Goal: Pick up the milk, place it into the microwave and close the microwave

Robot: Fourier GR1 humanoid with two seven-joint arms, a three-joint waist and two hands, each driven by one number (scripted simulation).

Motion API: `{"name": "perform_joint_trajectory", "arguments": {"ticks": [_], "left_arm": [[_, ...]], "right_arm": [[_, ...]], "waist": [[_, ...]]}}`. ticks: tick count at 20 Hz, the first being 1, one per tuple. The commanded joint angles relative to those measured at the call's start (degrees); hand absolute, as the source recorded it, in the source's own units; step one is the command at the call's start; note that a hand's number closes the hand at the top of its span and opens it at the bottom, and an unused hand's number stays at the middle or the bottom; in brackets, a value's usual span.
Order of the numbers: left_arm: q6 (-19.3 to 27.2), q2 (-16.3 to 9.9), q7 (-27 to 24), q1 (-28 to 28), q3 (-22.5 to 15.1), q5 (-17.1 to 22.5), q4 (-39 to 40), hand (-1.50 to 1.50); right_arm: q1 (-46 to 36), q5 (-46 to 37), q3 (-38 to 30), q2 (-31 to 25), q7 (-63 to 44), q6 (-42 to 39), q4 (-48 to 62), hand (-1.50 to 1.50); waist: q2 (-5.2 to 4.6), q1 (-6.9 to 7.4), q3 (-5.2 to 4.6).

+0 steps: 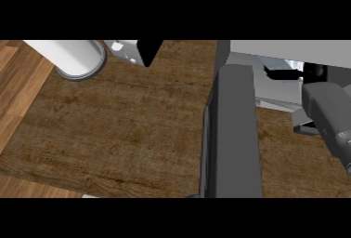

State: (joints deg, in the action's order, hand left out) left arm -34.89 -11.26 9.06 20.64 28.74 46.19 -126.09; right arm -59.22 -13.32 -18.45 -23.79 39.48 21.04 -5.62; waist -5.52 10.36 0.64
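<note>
Head view: the right hand (pixel 313 70) shows only as a small black patch at the far end of its grey forearm (pixel 328 118), which comes in from the right edge and points toward the open front of the microwave (pixel 288 47). How far that hand is open, and whether it has hold of anything, cannot be told. Just to its left, inside the microwave's opening, lies a pale angled shape (pixel 282 65) with a dark tip against it; this may be the milk, but that cannot be made out for certain. The microwave's door (pixel 234 135) stands wide open, a long dark grey slab running from the microwave down to the view's lower edge, between the right forearm and the bare stretch of brown counter (pixel 116 125). Well apart, at the upper left, a pale cylinder with a grey ring stands on the counter, and a pale object with a black side beside it. The left hand (pixel 149 49) is not in view; its state cannot be told either.
</note>
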Motion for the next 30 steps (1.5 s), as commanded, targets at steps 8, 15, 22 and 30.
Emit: {"name": "perform_joint_trajectory", "arguments": {"ticks": [8, 15, 22, 30], "left_arm": [[0.06, -1.21, -0.5, -1.6, 1.64, -2.11, 0.82, -1.5], [-0.22, -1.71, -0.06, -2.33, 1.13, -3.5, 1.74, -1.5], [-0.73, -2.39, 0.39, -4.05, -0.14, -5.14, 3.05, -1.5], [-0.48, -2.57, 0.25, -6.22, -0.74, -5.79, 4.95, -1.5]], "right_arm": [[-0.34, -0.07, -0.41, -2.32, -0.24, -0.28, 0.47, 1.5], [0.14, -0.07, -0.6, -2.79, 0.38, -0.92, 0.72, 1.5], [-4.26, 0.27, -0.52, 2.38, -0.57, -7.62, 1.03, -1.5], [-8.19, -3.37, 2.78, 7.31, -7.43, 0.05, 2.7, -1.5]], "waist": [[-0.39, 1.58, 0.06], [-0.82, 1.63, 0.14], [-0.4, 2.19, -0.05], [0.35, 1.78, -0.4]]}}
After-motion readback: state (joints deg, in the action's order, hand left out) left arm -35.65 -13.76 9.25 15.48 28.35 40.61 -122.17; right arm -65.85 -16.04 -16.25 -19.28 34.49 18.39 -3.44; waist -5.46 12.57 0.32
